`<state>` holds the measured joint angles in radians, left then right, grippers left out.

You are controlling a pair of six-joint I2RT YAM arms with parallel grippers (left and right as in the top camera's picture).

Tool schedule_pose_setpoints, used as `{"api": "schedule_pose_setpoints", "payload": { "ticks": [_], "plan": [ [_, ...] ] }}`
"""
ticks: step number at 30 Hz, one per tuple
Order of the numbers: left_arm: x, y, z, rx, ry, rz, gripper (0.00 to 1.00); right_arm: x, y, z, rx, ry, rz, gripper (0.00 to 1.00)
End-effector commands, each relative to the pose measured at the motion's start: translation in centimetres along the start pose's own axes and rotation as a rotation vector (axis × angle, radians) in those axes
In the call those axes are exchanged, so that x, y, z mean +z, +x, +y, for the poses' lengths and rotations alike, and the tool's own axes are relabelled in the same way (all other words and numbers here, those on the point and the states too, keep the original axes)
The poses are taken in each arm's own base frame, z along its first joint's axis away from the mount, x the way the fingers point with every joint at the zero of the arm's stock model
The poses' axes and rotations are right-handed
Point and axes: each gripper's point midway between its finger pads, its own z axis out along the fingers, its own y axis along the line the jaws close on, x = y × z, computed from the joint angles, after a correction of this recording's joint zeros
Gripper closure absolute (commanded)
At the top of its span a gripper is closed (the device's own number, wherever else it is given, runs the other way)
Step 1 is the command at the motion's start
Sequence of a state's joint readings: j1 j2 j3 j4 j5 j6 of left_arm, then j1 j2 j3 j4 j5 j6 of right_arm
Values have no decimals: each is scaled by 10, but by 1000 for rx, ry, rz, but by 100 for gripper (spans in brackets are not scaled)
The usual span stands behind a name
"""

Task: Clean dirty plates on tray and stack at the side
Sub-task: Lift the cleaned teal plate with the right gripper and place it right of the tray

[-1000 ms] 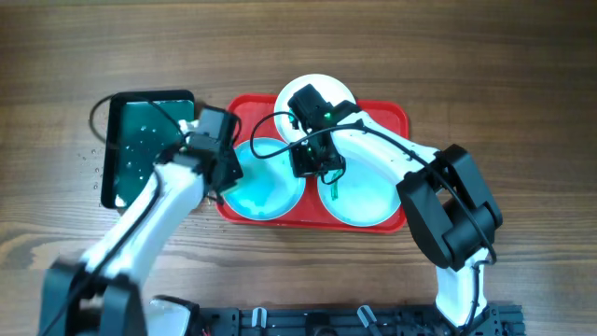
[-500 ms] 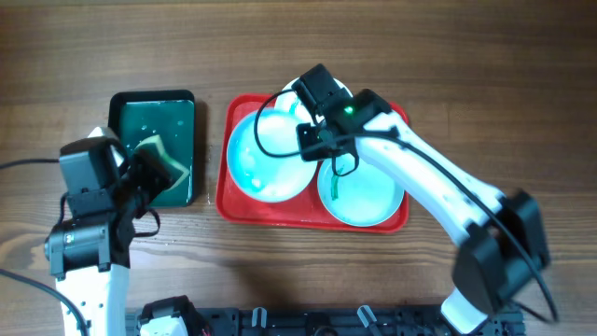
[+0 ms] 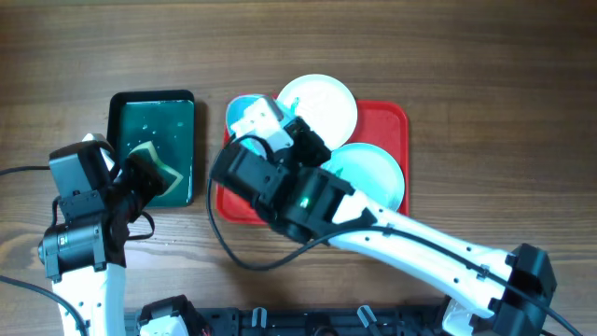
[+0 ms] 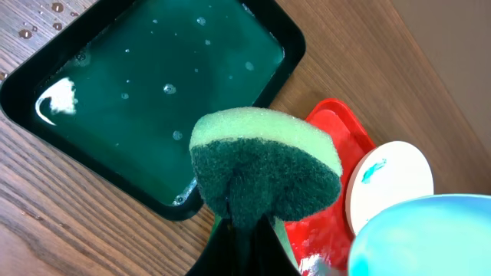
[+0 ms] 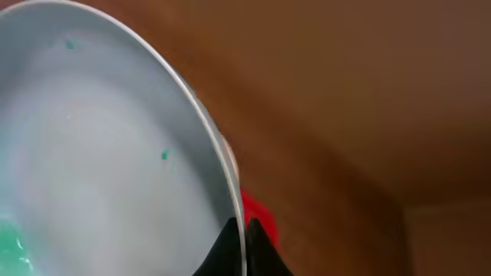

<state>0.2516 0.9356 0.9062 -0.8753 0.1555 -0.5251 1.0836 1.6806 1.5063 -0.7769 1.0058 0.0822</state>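
My right gripper (image 5: 236, 239) is pinched on the rim of a turquoise plate (image 5: 92, 153), holding it tilted and, as far as I can judge, raised above the left end of the red tray (image 3: 396, 117). The white plate (image 3: 322, 101) and the second turquoise plate (image 3: 373, 173) rest on that tray. My left gripper (image 4: 239, 239) clamps the sponge (image 4: 265, 165) over the dark green tray (image 4: 153, 84). I judge this the carrying step: next the held plate must go off to the right, clear of the red tray, while my left side keeps the sponge
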Motion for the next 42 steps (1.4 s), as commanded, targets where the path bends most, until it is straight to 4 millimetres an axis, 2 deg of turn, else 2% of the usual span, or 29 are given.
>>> {"api": "schedule_pose_setpoints", "payload": {
  "ticks": [1, 4, 7, 14, 15, 17, 19, 21, 24, 26, 27, 29, 30, 31, 34, 35, 38, 40, 42],
  "plan": [
    [-1, 0, -1, 16, 10, -1, 96, -21, -24, -37, -77, 205, -77, 95],
    [-1, 0, -1, 16, 10, -1, 96, -40, -43, -45, -111, 301, -128, 96],
    [-1, 0, -1, 16, 10, -1, 96, -54, -56, -40, -116, 306, -169, 96],
    [-1, 0, -1, 16, 10, -1, 96, -53, -53, -36, -88, 298, -176, 96],
    [-1, 0, -1, 16, 10, -1, 96, -50, -50, -34, -59, 293, -175, 96],
    [-1, 0, -1, 15, 10, -1, 96, -25, -30, -18, 2, 190, -138, 96],
    [-1, 0, 0, 16, 10, 0, 96, 7, -2, 9, 62, -24, -38, 96],
    [-1, 1, 0, 15, 8, 2, 96, 29, 31, 31, 253, -253, 136, 96],
    [-1, 1, 0, 15, 8, 2, 96, 45, 48, 40, 439, -445, 285, 96],
    [-1, 1, 0, 15, 8, 2, 96, 54, 53, 36, 525, -550, 344, 96],
    [-1, 1, 0, 15, 8, 2, 96, 66, 60, 24, 600, -611, 391, 96],
    [-1, 1, 0, 15, 8, 2, 96, 91, 85, -10, 714, -617, 479, 96],
    [-1, 1, 0, 15, 8, 2, 96, 103, 104, -31, 769, -583, 531, 96],
    [-1, 1, 0, 15, 8, 2, 96, 121, 137, -67, 854, -501, 603, 95],
    [-1, 1, 0, 15, 8, 2, 96, 144, 199, -133, 954, -368, 686, 96],
    [-1, 1, 0, 15, 8, 2, 96, 147, 214, -147, 986, -335, 705, 96],
    [1, 1, 0, 14, 5, 7, 96, 154, 262, -186, 1102, -232, 767, 96],
    [3, 2, 1, 12, -1, 17, 96, 157, 288, -198, 1151, -188, 802, 96],
    [7, 3, 3, 10, -10, 30, 96, 162, 311, -201, 1179, -146, 834, 96]
  ]
}}
